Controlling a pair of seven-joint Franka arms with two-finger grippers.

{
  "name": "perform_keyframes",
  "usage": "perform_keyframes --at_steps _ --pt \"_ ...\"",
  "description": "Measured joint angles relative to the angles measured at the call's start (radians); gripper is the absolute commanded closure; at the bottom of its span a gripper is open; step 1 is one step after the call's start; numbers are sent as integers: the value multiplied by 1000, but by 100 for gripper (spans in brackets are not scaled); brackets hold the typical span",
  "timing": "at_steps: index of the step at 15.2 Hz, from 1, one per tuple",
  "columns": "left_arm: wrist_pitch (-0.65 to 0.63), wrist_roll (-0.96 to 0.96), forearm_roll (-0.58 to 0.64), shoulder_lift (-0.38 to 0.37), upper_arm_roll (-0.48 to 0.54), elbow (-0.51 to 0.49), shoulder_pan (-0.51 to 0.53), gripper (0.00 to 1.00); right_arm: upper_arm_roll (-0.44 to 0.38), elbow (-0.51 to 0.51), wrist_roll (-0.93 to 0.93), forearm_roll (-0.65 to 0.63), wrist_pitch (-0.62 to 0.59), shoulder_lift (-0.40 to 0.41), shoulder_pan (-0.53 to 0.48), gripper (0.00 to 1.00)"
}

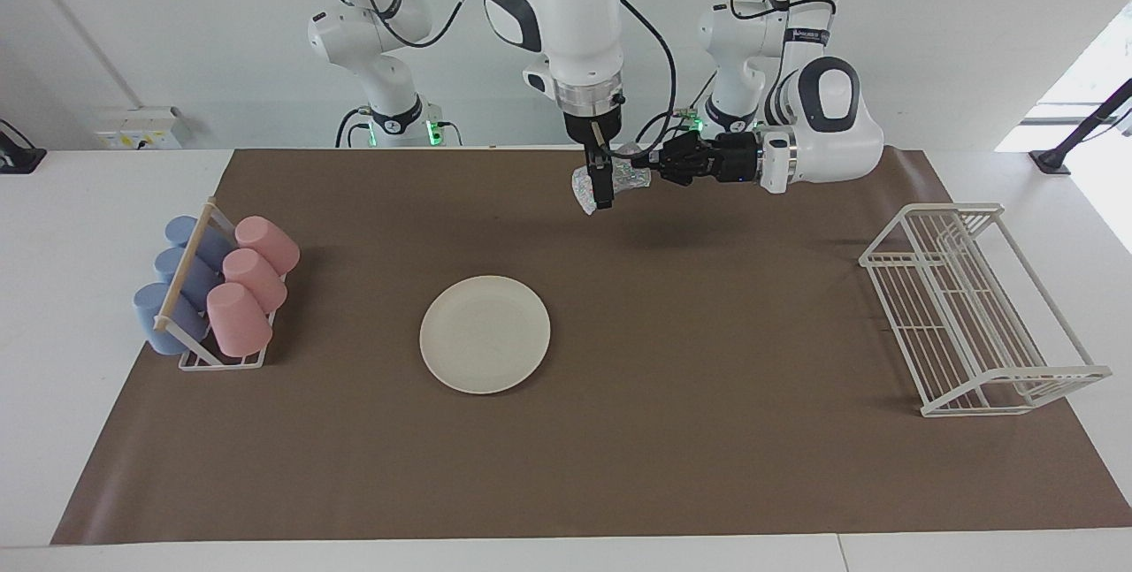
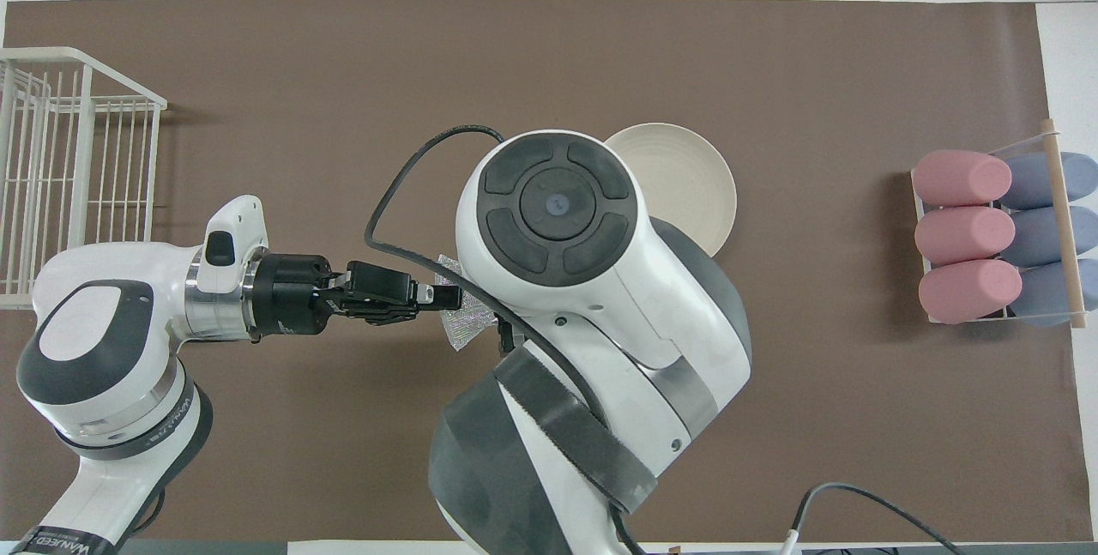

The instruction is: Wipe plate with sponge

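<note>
The cream-white plate (image 1: pixel 485 334) lies flat on the brown mat, farther from the robots than both grippers. In the overhead view only part of the plate (image 2: pixel 699 186) shows past the right arm. My left gripper (image 1: pixel 644 172) reaches in sideways and is shut on one end of the silvery sponge (image 1: pixel 582 190), holding it in the air above the mat. My right gripper (image 1: pixel 603 198) points straight down at the sponge's middle. In the overhead view the left gripper (image 2: pixel 437 295) and a bit of the sponge (image 2: pixel 459 330) show; the right gripper is hidden under its own arm.
A rack of pink and blue cups (image 1: pixel 217 289) stands at the right arm's end of the mat, also in the overhead view (image 2: pixel 995 238). A white wire rack (image 1: pixel 973 307) stands at the left arm's end, also in the overhead view (image 2: pixel 77 169).
</note>
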Motion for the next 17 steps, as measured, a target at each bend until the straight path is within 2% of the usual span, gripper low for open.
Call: perform_keyframes --at_steps 3,4,6,7,8,11,17 --pt "0 0 -4 0 0 0 0 100 0 -40 0 0 21 -16 0 0" --pt "0 0 -5 0 0 0 0 100 0 -48 0 0 29 -19 0 7" --pt "0 0 -5 0 0 0 0 100 0 -55 0 0 34 -24 0 56" --pt "0 0 -5 0 0 -1 0 100 0 -57 0 3 38 -25 -1 91" --pt "0 0 -5 0 0 -1 0 100 0 -59 -1 12 51 -25 -1 100" --pt "0 0 -6 -1 1 -1 -1 100 0 -64 -3 41 101 -25 -1 100" --pt "5 0 -10 0 3 -1 -2 100 0 -66 -3 51 108 -26 -4 100"
